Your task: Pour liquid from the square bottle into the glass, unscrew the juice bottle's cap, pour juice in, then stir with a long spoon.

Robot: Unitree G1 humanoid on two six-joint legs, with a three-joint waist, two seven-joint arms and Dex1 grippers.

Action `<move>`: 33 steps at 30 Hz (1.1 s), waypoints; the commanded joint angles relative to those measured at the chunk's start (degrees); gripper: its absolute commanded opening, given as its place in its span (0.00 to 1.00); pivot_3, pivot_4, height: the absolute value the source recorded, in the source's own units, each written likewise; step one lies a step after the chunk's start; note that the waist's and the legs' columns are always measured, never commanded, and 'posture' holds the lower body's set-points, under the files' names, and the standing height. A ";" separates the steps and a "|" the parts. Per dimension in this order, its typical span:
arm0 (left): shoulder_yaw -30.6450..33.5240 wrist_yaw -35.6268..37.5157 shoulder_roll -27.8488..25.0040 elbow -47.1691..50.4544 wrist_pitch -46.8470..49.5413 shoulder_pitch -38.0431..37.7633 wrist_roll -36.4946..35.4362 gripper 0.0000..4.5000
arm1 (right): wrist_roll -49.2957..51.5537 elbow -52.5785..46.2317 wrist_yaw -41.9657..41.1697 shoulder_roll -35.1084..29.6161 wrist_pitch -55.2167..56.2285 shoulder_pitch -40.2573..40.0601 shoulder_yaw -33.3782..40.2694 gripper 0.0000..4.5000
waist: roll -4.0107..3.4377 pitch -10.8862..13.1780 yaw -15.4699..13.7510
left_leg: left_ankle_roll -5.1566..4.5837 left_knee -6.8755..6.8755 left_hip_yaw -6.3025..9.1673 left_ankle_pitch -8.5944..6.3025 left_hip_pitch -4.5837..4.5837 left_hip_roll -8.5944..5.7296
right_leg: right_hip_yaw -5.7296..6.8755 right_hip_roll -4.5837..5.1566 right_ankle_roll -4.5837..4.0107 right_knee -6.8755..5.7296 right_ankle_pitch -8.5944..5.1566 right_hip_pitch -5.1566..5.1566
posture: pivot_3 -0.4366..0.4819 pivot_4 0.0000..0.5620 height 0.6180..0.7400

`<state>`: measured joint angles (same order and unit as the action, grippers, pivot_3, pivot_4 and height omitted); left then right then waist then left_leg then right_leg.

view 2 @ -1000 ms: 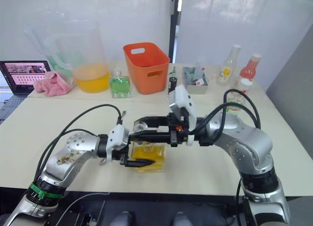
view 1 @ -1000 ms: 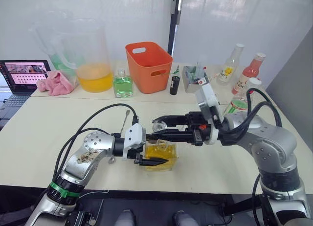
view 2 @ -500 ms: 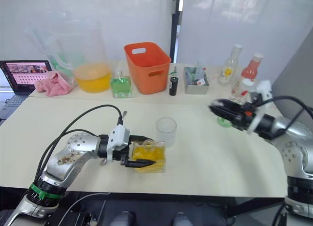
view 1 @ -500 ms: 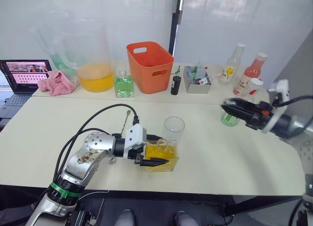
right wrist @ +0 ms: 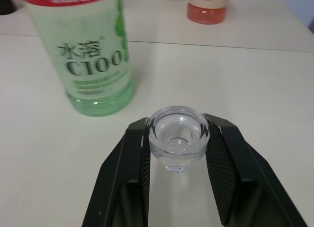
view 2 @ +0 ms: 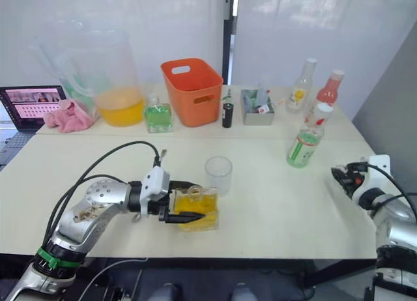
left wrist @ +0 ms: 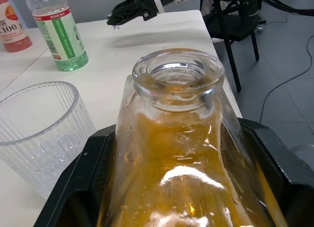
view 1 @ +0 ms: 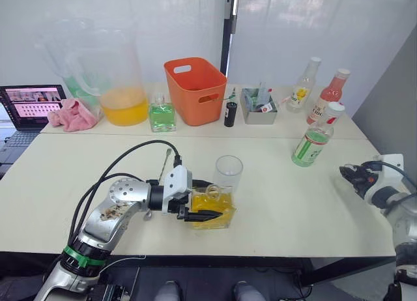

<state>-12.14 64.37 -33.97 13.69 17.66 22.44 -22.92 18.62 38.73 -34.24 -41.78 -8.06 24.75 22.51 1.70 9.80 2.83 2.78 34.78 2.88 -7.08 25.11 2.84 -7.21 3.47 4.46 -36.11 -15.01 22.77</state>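
The left fingers [left wrist: 274,158] are clamped on either side of the square bottle [view 1: 213,208] of amber liquid, which stands uncapped on the bench [view 1: 273,203] just beside the ribbed glass [view 1: 229,174]. The right fingers [right wrist: 228,163] pinch a clear glass stopper [right wrist: 178,134] near the bench's right edge. The green juice bottle [view 1: 315,143], cap on, stands nearby; a long spoon [view 1: 165,162] lies behind the left arm.

- Bright, even daylight comes through the frosted panels behind the orange basket [view 1: 195,89]; the table [view 1: 273,203] is lit flat, with soft, faint shadows.
- Glare spots sit on the square bottle [left wrist: 179,153], its near glass slightly soft.
- The green bottle [right wrist: 88,50] label looks mildly blurred.
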 commanded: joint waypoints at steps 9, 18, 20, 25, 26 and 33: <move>0.22 -3.08 -1.01 -0.79 2.17 -2.16 2.53 0.62 | -0.70 12.52 2.68 0.12 5.90 3.44 1.65 0.24 | 0.01 0.02 0.82 | -0.03 -0.05 0.02 -0.02 -0.44 -0.01 | -0.01 0.00 0.01 0.13 -0.02 -0.51 | 0.48 0.27 1.00; 0.81 -3.51 -0.19 -1.11 2.34 -1.52 2.24 0.62 | 0.79 11.73 1.06 -0.95 7.37 4.02 3.50 0.78 | 0.00 0.02 1.02 | -0.03 -0.04 0.04 -0.03 -0.47 -0.02 | -0.03 0.00 0.00 0.13 -0.02 -0.54 | 0.48 0.27 1.00; 1.02 -3.37 0.08 -1.00 2.45 -1.45 1.76 0.62 | 1.24 10.78 0.31 -1.68 7.94 4.17 3.98 0.90 | -0.01 0.02 1.00 | -0.03 -0.04 0.03 -0.03 -0.46 -0.03 | -0.03 0.00 0.00 0.13 -0.02 -0.54 | 0.48 0.27 1.00; 2.43 -3.25 0.99 -0.27 3.40 -1.29 -0.52 0.62 | 4.23 3.93 -4.40 -3.80 5.21 4.14 5.29 1.00 | -0.05 0.05 1.09 | -0.03 -0.05 0.02 -0.03 -0.45 -0.04 | -0.06 0.01 0.01 0.12 -0.02 -0.51 | 0.48 0.27 1.00; 2.77 -3.31 1.21 -0.10 3.51 -1.23 -1.00 0.62 | 5.22 1.10 -5.88 -4.35 3.47 3.70 5.19 1.00 | -0.05 0.05 1.10 | -0.03 -0.05 0.03 -0.03 -0.44 -0.04 | -0.05 0.01 0.01 0.12 -0.02 -0.51 | 0.48 0.27 1.00; 4.25 -5.15 3.12 1.26 5.11 -0.79 -3.30 0.62 | 12.22 -15.90 -12.72 -8.56 -12.90 1.24 4.60 1.00 | -0.06 0.07 0.63 | -0.02 -0.03 0.03 -0.03 -0.38 -0.05 | -0.06 0.01 0.01 0.13 -0.03 -0.47 | 0.48 0.27 1.00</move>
<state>-9.48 61.04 -31.47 13.72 22.75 21.23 -25.66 28.36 27.48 -44.74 -48.73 -17.90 26.30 26.07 1.64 9.87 3.46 2.76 34.75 2.92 -7.11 24.73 2.79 -7.26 3.48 4.48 -35.98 -15.04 22.30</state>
